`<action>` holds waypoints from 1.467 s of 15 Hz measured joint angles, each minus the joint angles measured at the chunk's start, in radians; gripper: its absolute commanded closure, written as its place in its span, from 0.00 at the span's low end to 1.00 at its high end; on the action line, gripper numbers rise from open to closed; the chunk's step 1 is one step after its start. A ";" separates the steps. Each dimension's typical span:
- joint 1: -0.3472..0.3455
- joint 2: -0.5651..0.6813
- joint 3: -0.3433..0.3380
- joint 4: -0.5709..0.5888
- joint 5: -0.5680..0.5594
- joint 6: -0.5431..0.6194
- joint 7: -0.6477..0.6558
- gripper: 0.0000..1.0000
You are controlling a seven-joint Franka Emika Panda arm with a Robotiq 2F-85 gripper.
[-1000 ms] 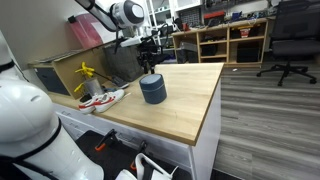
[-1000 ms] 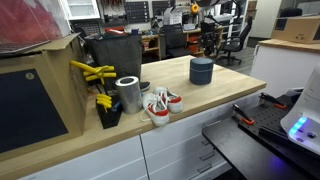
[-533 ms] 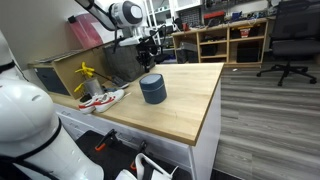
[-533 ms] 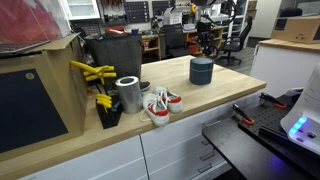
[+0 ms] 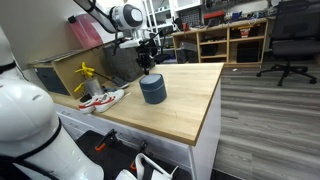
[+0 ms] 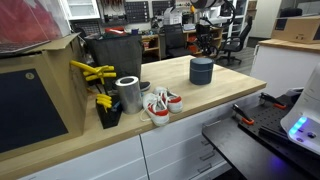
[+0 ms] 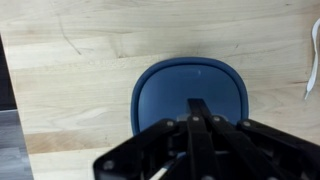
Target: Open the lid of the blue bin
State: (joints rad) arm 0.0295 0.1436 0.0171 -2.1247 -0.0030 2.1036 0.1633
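Presently, the tool [image 5: 148, 63], closed on nothing, is held directly above the lid [image 7: 172, 85]. The blue bin [image 5: 153, 93] is found upright on the desk [image 5: 190, 108], straight below, lid seated.

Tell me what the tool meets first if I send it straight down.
Most likely the lid of the blue bin: the wrist view shows it centred under the tool. Depth is unclear.
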 measured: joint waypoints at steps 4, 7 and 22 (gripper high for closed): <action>0.006 0.024 0.000 -0.003 0.000 0.004 0.000 1.00; 0.007 0.043 0.000 -0.005 0.000 0.010 0.000 1.00; 0.008 0.061 0.000 -0.009 -0.004 0.021 0.000 1.00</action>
State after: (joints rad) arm 0.0378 0.2049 0.0172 -2.1337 -0.0072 2.1248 0.1633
